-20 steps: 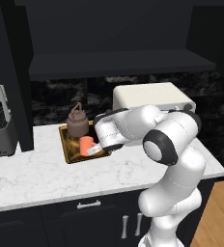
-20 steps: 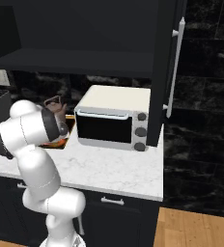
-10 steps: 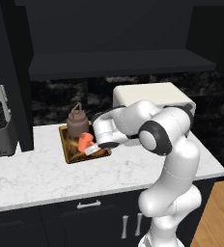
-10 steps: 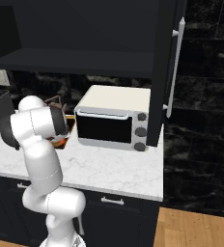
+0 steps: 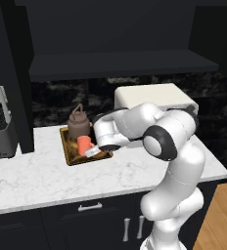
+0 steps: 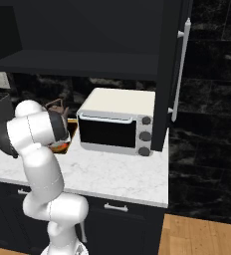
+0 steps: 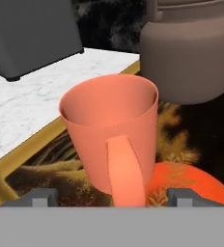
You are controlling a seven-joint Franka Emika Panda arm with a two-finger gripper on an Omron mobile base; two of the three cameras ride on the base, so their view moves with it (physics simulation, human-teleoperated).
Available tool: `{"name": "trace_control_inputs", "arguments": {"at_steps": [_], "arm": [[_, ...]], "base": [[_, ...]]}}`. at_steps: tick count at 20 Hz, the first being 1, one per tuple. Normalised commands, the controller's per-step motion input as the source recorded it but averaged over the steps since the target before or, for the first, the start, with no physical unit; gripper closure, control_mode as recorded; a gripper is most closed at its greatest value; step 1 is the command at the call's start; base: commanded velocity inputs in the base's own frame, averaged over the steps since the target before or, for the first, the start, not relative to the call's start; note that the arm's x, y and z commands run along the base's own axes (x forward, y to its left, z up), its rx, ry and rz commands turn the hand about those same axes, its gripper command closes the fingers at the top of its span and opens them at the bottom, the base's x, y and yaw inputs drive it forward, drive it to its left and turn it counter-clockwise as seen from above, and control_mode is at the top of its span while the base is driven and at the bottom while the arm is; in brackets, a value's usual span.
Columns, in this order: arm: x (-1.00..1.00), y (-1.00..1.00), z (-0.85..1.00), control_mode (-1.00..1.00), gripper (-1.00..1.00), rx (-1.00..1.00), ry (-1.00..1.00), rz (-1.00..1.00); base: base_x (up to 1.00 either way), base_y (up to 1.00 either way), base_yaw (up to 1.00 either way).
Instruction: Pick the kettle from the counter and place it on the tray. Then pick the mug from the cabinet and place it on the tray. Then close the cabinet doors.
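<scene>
On tray point(image 5: 74, 157), front half: mug point(image 7: 113, 137), upright; kettle point(image 7: 191, 58) behind it; gripper point(image 7: 108, 197) fingers apart around mug handle.

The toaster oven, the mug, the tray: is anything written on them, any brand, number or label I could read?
No readable text anywhere.
Toaster oven: three plain knobs, markings too small to tell.
Mug: plain orange, unlabelled.
Tray: a swirled picture, no words.
Kettle: plain brown.
</scene>
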Motion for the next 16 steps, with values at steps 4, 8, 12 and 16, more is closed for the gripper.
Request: {"name": "trace_control_inputs", "arguments": {"at_steps": [4,8,12,16], "arm": [[-0.25,-0.07,0.45,-1.00,-1.00,0.00,0.00,0.00],[-0.41,-0.18,0.71,-1.00,-1.00,0.00,0.00,0.00],[-0.44,-0.19,1.00,-1.00,-1.00,0.00,0.01,0.00],[-0.43,-0.19,1.00,-1.00,-1.00,0.00,0.08,0.00]], "base": [[0.00,0.00,0.00],[0.00,0.00,0.00],[0.00,0.00,0.00],[0.00,0.00,0.00]]}}
